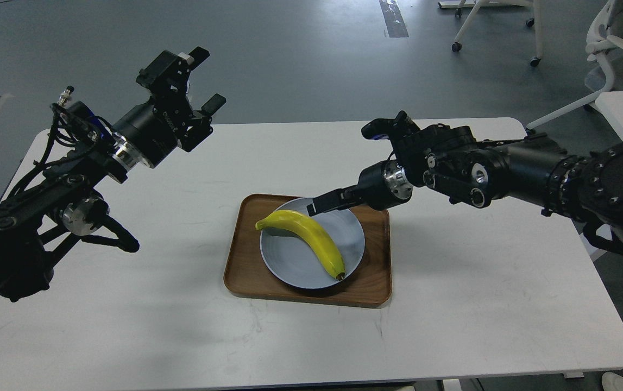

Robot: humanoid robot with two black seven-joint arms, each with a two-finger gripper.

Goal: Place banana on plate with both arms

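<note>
The right gripper [319, 206] crowds the banana [306, 239] from behind; its near side lies open.

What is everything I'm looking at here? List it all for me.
banana: one, yellow, lying across the plate
plate: one, pale blue-grey, on the tray
tray: one, brown wood, middle of the table
table: one, white, under the tray
chairs: white, on wheels, on the floor at far right
left gripper: one, black, raised high over the table's far left, fingers apart
right gripper: one, black, low at the plate's far rim by the banana
</note>
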